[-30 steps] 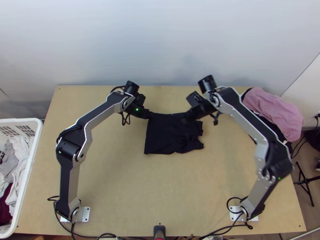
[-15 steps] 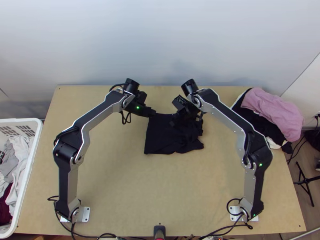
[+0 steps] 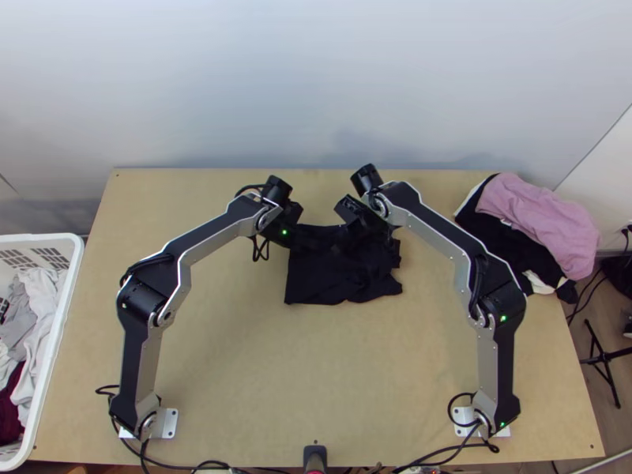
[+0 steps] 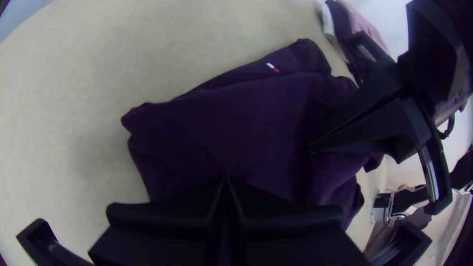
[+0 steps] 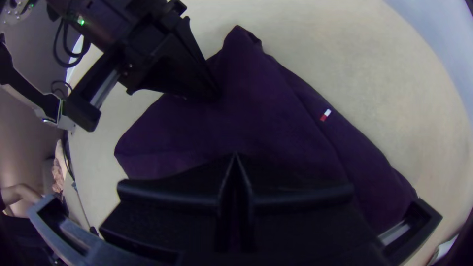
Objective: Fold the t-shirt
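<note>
Two flat-fingered black claws, left gripper [image 4: 225,178] and right gripper [image 5: 236,154], tips together, cloth grip unclear, meet over the far half of the dark fabric t-shirt [image 3: 320,280].

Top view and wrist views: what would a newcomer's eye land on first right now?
First, the black t-shirt near the table's middle, lying in a compact, layered patch, with the left gripper and right gripper over its far part. Next, the pink garment on top of dark clothes at the table's far right. Then the white laundry basket at the left edge, holding clothes.
</note>
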`<action>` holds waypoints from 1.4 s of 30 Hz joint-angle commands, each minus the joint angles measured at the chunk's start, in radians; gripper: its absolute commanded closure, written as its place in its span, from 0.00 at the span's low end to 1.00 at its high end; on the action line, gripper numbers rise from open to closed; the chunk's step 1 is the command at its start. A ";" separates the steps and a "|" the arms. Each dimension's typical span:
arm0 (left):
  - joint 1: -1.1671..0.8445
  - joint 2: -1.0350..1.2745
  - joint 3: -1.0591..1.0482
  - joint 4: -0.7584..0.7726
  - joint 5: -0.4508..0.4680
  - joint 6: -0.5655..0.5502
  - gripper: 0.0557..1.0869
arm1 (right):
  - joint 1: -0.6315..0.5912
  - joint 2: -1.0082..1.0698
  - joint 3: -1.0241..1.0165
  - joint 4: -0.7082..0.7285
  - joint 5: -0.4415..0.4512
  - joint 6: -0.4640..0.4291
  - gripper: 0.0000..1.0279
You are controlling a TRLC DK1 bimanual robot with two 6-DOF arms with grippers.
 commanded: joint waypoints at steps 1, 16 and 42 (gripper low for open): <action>-0.036 0.021 -0.014 -0.002 -0.062 0.016 0.90 | 0.017 0.018 -0.018 0.012 0.027 -0.016 0.97; -0.045 0.078 0.023 -0.019 -0.124 0.045 0.90 | -0.066 -0.614 -0.616 -0.092 0.050 -0.081 0.97; -0.048 0.110 0.028 -0.039 -0.131 0.073 0.91 | -0.015 -0.133 -0.157 0.067 0.110 -0.025 0.97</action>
